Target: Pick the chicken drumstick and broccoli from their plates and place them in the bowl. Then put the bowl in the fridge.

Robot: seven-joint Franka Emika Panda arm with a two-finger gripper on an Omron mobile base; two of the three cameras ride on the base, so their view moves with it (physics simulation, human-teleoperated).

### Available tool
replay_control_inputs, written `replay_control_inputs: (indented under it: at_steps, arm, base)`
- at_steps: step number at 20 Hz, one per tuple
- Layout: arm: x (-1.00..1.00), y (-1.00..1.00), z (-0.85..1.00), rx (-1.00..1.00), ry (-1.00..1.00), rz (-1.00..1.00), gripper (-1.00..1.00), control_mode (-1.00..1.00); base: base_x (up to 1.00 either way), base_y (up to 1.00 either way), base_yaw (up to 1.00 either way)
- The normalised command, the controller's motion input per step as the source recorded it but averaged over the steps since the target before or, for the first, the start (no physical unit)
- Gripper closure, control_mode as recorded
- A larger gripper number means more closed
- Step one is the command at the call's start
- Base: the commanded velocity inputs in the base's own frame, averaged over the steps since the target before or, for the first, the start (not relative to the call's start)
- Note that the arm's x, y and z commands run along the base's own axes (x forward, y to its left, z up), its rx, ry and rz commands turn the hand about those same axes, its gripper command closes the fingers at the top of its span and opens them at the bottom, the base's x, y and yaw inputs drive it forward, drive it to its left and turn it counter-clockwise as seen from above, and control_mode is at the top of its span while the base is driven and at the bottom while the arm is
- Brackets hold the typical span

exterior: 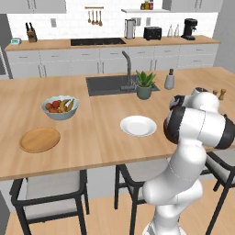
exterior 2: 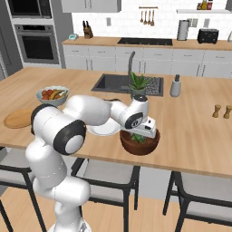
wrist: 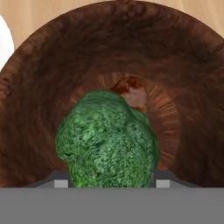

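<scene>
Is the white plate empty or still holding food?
Empty: the white plate shows a bare surface; the broccoli is at the bowl.

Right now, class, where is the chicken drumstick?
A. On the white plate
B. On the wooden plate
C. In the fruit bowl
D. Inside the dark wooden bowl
D. The hand view shows the chicken drumstick lying on the bottom of the dark wooden bowl, partly hidden behind the broccoli; the white plate and the wooden plate both lie bare.

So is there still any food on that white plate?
No, the white plate is bare; the broccoli is over the bowl with the chicken drumstick inside.
</scene>
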Motion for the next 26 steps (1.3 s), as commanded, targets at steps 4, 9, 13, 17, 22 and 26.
replay_control_inputs:
  at_steps: [4,9,13,17,22,26]
  arm:
    - [-0.03,0.00,0.07,0.00,0.00,0.00,-1.00,-1.00]
    - [-0.30,0.00,0.08,0.00,0.00,-0.02,-1.00,-1.00]
    - [-0.13,0.00,0.33,0.00,-0.01,-0.06,-1.00,-1.00]
    - [-0.14,-0.08,0.56,0.00,0.00,-0.08,-1.00,-1.00]
    - [-0.22,-0.37,0.35,0.02,0.04,-0.23,-1.00,-1.00]
    - [-0.16,-0.42,0.00,0.06,0.03,-0.16,-1.00,-1.00]
  base:
    - [0.00,0.00,0.00]
    - [0.00,0.00,0.00]
    - [0.00,0.00,0.00]
    - [0.00,0.00,0.00]
    - [0.00,0.00,0.00]
    - [0.00,0.00,0.00]
